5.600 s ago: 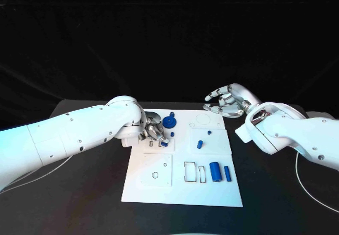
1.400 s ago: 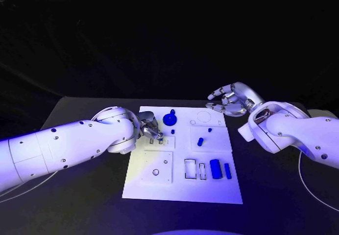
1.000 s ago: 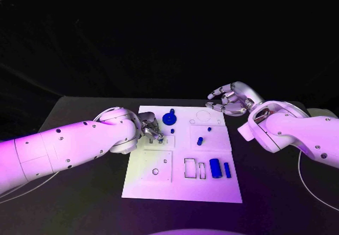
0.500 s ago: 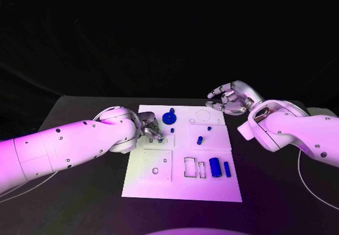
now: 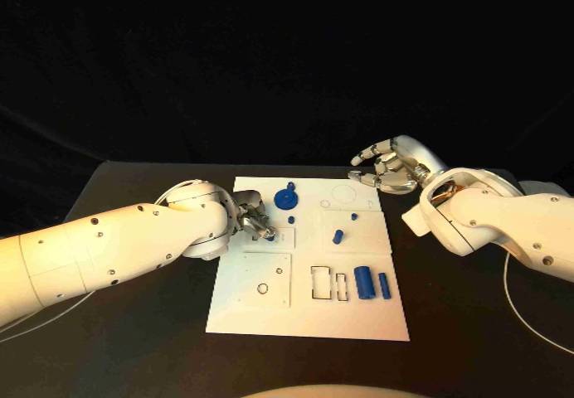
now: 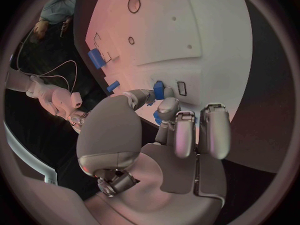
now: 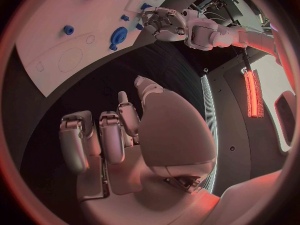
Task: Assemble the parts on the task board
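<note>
On the board: my left hand (image 5: 254, 217) sits low over the task board (image 5: 311, 319), at its left edge in the head view
Left hand grip: thumb and a finger are closed on a small blue part (image 6: 159, 90) — the left wrist view shows it pinched right over the white plate, beside a small rectangular slot (image 6: 182, 88)
Right hand: my right hand (image 5: 385, 171) hangs off the board's far right corner, above the black table (image 5: 132, 332); fingers curled loosely apart, nothing in them
Gear: a blue gear-shaped part (image 5: 286, 200) stands near the board's far edge, just beyond my left fingertips
Small pieces: a short blue peg (image 5: 292, 220) lies just beside my left hand; two more blue bits (image 5: 338, 236) sit near the board's middle, towards the right
Cylinders: two blue cylinders lie side by side in the board's right half, next to two empty rectangular outlines (image 5: 322, 282)
Left panel: an oval hole (image 5: 263, 288) shows in the board's near left panel — nothing in it
</note>
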`<state>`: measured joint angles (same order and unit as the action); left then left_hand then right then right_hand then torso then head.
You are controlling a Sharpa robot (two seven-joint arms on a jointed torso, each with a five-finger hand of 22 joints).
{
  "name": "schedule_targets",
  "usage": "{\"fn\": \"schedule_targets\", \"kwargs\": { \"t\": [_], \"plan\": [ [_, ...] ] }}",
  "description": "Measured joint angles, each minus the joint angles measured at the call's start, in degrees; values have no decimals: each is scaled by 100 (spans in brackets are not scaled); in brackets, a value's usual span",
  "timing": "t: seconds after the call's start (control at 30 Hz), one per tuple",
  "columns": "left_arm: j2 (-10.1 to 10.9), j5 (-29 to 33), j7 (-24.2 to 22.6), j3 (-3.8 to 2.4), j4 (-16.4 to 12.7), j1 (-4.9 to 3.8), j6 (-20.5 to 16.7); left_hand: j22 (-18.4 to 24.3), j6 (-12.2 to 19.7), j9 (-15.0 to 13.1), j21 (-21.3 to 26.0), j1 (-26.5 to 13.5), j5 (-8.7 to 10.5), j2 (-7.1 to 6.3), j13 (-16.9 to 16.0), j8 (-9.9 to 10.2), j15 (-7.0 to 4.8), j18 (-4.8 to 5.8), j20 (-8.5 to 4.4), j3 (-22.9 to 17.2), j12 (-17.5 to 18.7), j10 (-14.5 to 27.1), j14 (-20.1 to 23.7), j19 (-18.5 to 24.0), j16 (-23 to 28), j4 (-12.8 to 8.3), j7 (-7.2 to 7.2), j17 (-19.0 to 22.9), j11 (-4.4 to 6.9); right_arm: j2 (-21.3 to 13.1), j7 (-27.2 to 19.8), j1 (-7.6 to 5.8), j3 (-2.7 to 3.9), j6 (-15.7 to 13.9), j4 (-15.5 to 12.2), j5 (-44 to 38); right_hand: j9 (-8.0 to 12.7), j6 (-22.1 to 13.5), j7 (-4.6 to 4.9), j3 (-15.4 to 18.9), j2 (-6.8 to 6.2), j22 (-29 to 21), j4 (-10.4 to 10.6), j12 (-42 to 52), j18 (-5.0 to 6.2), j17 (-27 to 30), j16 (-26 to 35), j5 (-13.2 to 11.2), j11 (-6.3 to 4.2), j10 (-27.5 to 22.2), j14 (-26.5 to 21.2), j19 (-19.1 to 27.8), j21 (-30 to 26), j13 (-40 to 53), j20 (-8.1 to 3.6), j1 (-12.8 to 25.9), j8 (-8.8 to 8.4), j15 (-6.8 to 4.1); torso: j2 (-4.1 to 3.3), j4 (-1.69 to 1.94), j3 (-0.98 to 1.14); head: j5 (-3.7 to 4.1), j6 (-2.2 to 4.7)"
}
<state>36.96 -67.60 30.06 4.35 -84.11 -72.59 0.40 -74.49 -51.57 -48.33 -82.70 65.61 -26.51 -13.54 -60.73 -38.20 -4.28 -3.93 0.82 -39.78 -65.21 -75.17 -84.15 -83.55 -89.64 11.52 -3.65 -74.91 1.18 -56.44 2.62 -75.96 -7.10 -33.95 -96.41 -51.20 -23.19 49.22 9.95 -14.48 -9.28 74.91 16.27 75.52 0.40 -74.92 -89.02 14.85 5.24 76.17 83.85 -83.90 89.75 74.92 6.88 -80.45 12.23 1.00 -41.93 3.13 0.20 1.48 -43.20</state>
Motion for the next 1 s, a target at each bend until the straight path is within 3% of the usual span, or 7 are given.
{"fn": "schedule_targets", "kwargs": {
  "t": [0.63, 1.0],
  "plan": [
    [-47, -3, 3, -6, 71, -7, 91, -41, -26, -24, -23, 7, 4, 7, -32, 16, -13, 0, 0, 0, -38, -65, 13, 0, 0, 0, 7, 0, 4, -11, -3, 0, 0, 0, -12, 2, 1, 0, 0, -3, 0, -1, -1, 0, 0, -2, 0, 0, 0, 0, 19, 0, 0, 0, 0, 0, 19, -19, 3, 4, 6, 9, -10],
    [-71, 9, 3, -16, 119, -17, 197, -43, -27, -150, -22, -183, 35, -2, -70, -39, -65, 0, -41, 111, -68, -177, 20, -41, 0, -111, 95, 0, 98, -27, -3, 0, 0, 0, -19, 2, 2, 0, 0, -32, 0, 4, 0, 0, 0, -1, 0, 0, 0, 0, 19, 0, 0, -1, 0, 0, 19, -18, 4, 2, 3, 7, -28]
  ]
}}
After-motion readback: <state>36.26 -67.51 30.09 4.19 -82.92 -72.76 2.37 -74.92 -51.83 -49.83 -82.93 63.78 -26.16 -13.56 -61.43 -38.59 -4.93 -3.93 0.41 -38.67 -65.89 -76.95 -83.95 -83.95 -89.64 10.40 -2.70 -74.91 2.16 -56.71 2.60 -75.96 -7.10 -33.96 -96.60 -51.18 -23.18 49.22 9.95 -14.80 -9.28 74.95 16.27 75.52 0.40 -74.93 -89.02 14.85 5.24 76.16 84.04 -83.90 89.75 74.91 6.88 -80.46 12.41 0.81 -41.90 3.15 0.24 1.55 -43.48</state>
